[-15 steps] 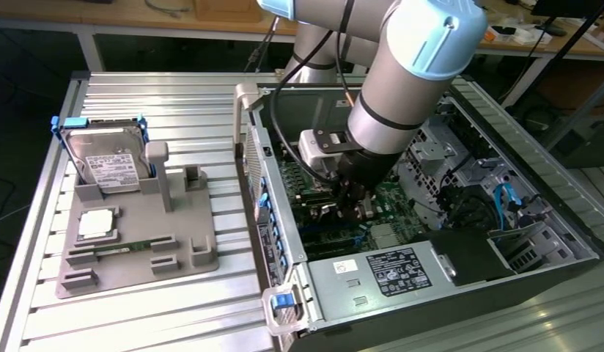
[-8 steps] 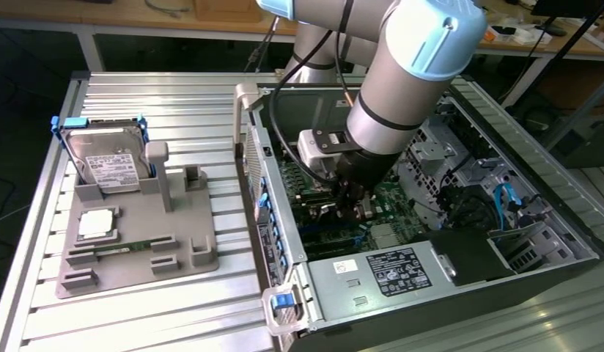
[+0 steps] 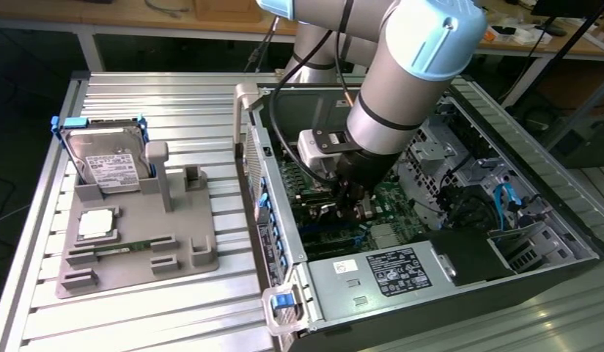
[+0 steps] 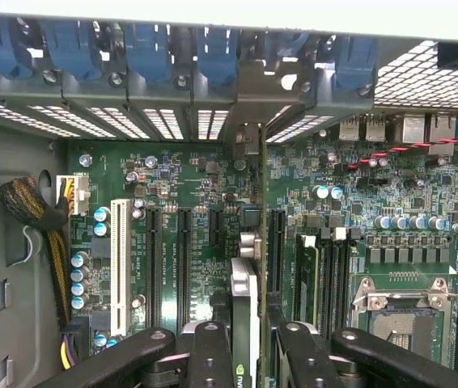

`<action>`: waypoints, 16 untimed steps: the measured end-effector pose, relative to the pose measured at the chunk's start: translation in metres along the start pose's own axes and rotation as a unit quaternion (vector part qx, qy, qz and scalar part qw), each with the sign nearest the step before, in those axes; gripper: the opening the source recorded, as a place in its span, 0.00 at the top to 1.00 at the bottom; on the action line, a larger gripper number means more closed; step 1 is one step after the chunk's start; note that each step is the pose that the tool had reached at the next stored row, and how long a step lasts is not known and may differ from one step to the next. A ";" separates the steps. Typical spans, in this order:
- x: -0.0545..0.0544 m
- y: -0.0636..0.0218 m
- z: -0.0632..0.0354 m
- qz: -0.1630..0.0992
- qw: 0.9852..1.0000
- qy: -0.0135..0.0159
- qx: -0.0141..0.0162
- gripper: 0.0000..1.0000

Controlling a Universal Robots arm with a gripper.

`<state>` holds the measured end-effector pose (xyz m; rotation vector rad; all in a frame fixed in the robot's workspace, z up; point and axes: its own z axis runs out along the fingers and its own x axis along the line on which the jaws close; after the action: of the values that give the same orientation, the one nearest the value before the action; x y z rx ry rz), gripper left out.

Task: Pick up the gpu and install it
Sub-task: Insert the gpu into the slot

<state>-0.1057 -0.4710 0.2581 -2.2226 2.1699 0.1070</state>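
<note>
The gpu (image 4: pixel 245 283) shows edge-on as a thin dark card with a silvery edge, standing upright over the green motherboard (image 4: pixel 197 194) between two black expansion slots (image 4: pixel 184 259). Its far end reaches toward the rear slot openings under the blue clips (image 4: pixel 148 48). My gripper (image 4: pixel 252 333) is shut on the card, with one black finger (image 4: pixel 211 356) on each side of it. In the exterior view the gripper (image 3: pixel 349 209) is low inside the open computer case (image 3: pixel 273 220), just above the board. I cannot tell whether the card sits in a slot.
A white slot (image 4: pixel 120 259), a cable bundle (image 4: pixel 31 210) and the processor socket (image 4: pixel 399 311) flank the card. The power supply (image 3: pixel 380 275) lies close in front of the gripper. Outside the case, a grey fixture (image 3: pixel 135 249) carries a silver hard drive (image 3: pixel 106 158).
</note>
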 end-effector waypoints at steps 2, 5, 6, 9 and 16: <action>0.000 0.0000 0.0000 0.000 1.000 0.000 0.000 0.73; 0.000 -0.0008 0.0000 0.003 1.000 0.000 -0.001 0.73; 0.000 -0.0025 -0.0002 0.003 1.000 0.000 -0.002 0.73; 0.000 -0.0105 -0.0004 0.004 1.000 0.000 -0.007 0.73; 0.000 -0.0151 -0.0004 0.008 1.000 0.000 -0.011 0.73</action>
<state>-0.0906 -0.4712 0.2581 -2.2167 2.1961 0.1320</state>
